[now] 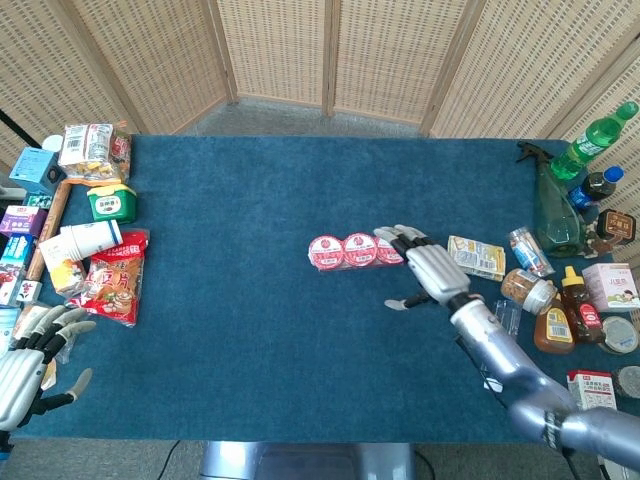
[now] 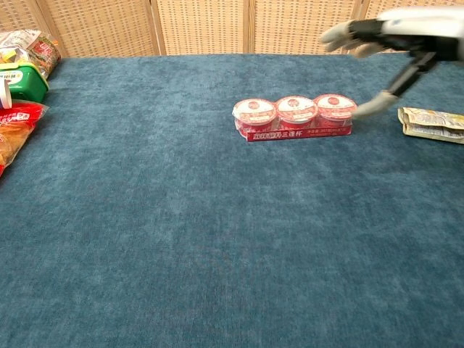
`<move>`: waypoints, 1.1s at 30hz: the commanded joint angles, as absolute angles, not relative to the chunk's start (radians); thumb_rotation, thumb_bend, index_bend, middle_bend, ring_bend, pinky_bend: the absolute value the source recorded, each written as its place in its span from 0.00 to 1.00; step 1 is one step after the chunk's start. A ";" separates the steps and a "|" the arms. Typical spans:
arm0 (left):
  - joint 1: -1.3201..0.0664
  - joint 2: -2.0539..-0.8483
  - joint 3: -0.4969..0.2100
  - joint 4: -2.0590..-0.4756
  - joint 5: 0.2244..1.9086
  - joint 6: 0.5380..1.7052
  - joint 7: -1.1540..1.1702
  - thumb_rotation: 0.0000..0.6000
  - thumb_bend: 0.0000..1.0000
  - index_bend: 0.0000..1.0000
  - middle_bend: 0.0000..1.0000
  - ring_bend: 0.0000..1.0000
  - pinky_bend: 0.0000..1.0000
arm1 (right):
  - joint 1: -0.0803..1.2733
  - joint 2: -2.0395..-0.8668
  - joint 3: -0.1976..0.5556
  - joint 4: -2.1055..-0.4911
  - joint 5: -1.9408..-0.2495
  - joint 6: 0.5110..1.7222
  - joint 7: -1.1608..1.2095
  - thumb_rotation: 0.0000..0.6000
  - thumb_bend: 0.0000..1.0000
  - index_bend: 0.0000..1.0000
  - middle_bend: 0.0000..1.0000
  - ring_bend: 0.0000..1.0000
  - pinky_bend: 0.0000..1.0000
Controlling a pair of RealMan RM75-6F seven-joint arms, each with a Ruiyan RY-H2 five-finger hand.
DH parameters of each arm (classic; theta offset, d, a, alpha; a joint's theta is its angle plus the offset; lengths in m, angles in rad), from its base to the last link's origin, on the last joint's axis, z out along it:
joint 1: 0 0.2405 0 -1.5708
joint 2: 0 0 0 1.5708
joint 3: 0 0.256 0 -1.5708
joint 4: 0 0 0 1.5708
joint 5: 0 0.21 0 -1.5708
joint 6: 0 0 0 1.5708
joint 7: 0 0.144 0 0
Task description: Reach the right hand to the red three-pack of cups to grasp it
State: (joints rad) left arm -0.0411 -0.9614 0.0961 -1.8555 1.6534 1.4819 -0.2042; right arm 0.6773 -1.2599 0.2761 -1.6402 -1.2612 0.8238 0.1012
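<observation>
The red three-pack of cups [image 1: 350, 250] [image 2: 293, 116] lies in the middle of the blue table. My right hand [image 1: 428, 270] [image 2: 395, 40] hovers at the pack's right end, above the table, fingers spread and holding nothing. From the head view its fingertips reach over the rightmost cup; in the chest view the thumb points down beside that cup. My left hand [image 1: 28, 365] rests open at the table's near left corner, far from the pack, and shows only in the head view.
A yellow packet [image 1: 478, 257] [image 2: 431, 123] lies just right of the pack, just right of my right hand. Bottles, a honey bottle [image 1: 552, 325] and jars crowd the right edge. Snack bags [image 1: 112, 275], a paper cup and boxes line the left edge.
</observation>
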 commanded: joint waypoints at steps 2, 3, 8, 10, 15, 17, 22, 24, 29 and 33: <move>-0.040 -0.964 0.095 -1.848 1.644 1.478 -0.210 1.00 0.43 0.24 0.17 0.00 0.00 | 0.770 -1.341 0.304 -1.530 -1.173 0.732 0.073 0.99 0.04 0.00 0.00 0.00 0.00; -0.040 -0.964 0.094 -1.846 1.640 1.477 -0.212 1.00 0.43 0.24 0.17 0.00 0.00 | 0.784 -1.354 0.305 -1.510 -1.161 0.722 0.066 0.99 0.04 0.00 0.00 0.00 0.00; -0.041 -0.967 0.091 -1.837 1.627 1.471 -0.221 1.00 0.44 0.24 0.17 0.00 0.00 | 0.852 -1.426 0.308 -1.403 -1.095 0.661 0.047 1.00 0.04 0.00 0.00 0.00 0.00; -0.042 -0.967 0.089 -1.835 1.626 1.469 -0.221 1.00 0.43 0.24 0.17 0.00 0.00 | 0.875 -1.449 0.307 -1.362 -1.074 0.636 0.045 1.00 0.04 0.00 0.00 0.00 0.00; -0.043 -0.966 0.086 -1.835 1.621 1.468 -0.222 1.00 0.44 0.24 0.17 0.00 0.00 | 0.933 -1.501 0.296 -1.249 -1.028 0.565 0.031 1.00 0.04 0.00 0.00 0.00 0.00; -0.043 -0.965 0.085 -1.834 1.618 1.467 -0.223 1.00 0.44 0.24 0.17 0.00 0.00 | 0.953 -1.518 0.289 -1.206 -1.008 0.539 0.024 1.00 0.04 0.00 0.00 0.00 0.00; -0.043 -0.967 0.083 -1.831 1.614 1.465 -0.227 1.00 0.43 0.24 0.17 0.00 0.00 | 0.986 -1.553 0.272 -1.128 -0.971 0.502 0.005 1.00 0.04 0.00 0.00 0.00 0.00; -0.044 -0.966 0.083 -1.830 1.613 1.464 -0.228 1.00 0.44 0.24 0.17 0.00 0.00 | 0.995 -1.568 0.266 -1.102 -0.959 0.497 -0.001 1.00 0.05 0.00 0.03 0.00 0.00; -0.040 -0.966 0.084 -1.827 1.614 1.468 -0.236 1.00 0.43 0.24 0.17 0.00 0.00 | 0.995 -1.596 0.253 -1.076 -0.959 0.535 -0.019 1.00 0.05 0.11 0.34 0.07 0.09; -0.039 -0.964 0.086 -1.823 1.619 1.469 -0.247 1.00 0.43 0.24 0.17 0.00 0.00 | 0.979 -1.593 0.258 -1.097 -0.973 0.579 -0.008 1.00 0.06 0.48 0.79 0.50 0.56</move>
